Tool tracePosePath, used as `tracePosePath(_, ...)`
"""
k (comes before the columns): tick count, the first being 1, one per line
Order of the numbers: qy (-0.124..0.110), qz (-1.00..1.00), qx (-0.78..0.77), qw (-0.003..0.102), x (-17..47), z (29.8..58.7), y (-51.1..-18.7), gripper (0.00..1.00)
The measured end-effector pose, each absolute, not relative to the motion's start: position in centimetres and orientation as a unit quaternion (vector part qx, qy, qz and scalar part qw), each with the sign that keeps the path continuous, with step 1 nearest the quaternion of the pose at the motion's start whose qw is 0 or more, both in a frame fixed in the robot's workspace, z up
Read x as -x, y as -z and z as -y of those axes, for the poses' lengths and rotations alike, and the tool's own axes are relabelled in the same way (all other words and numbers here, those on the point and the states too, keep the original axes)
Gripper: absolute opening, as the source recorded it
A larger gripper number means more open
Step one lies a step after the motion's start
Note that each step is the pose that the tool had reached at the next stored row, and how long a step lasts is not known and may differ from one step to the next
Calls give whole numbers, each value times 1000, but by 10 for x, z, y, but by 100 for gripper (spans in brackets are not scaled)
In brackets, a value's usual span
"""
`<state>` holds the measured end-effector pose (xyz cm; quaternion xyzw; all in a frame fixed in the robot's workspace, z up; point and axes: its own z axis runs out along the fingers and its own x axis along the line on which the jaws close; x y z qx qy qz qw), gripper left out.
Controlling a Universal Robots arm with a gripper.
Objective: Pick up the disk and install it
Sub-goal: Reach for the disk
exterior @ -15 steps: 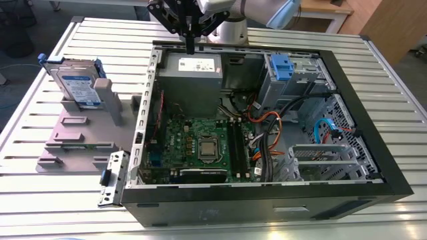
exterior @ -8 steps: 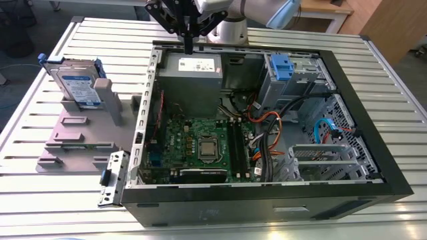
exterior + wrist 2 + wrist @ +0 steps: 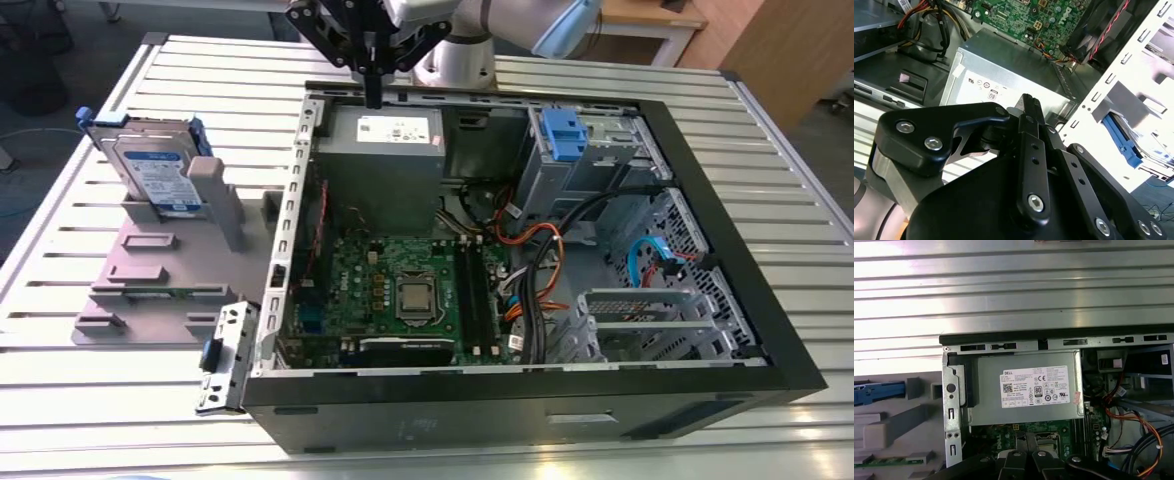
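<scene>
Progress check: we read this as zero steps complete.

- Worktop (image 3: 107, 400): slatted metal, carrying everything.
- PC case (image 3: 747, 300): open, side panel off, covering the worktop's middle and the exterior view's right.
- Grey fixture plate (image 3: 147, 290): lies flat along the worktop's edge at the exterior view's left, just beside the case.
- Power supply (image 3: 387, 160): sits in the case's far corner nearest the fixture. Its white sticker faces up in both wrist views (image 3: 1036, 386).
- Drive cage (image 3: 587, 150): in the far corner of the case at the exterior view's right, with a blue clip (image 3: 563, 135) on it. We see no labelled drive there.
- The disk (image 3: 154, 175): stands upright on edge in a slot of the fixture plate, toward the worktop's far corner at the exterior view's left. Blue rails are on and the label faces out. It is outside the case and nothing touches it.
- Gripper (image 3: 375, 92): hangs over the case's far wall above the power supply, well apart from the disk. Its fingers (image 3: 1030, 107) look closed together and empty (in the exterior view they show as one narrow tip).

By our judgement, both the pick and the install are outstanding.
</scene>
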<state>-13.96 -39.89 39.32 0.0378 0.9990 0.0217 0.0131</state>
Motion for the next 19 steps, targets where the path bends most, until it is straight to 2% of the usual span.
tracePosePath(19,-22,-999,-38,13,145,399,-393,11)
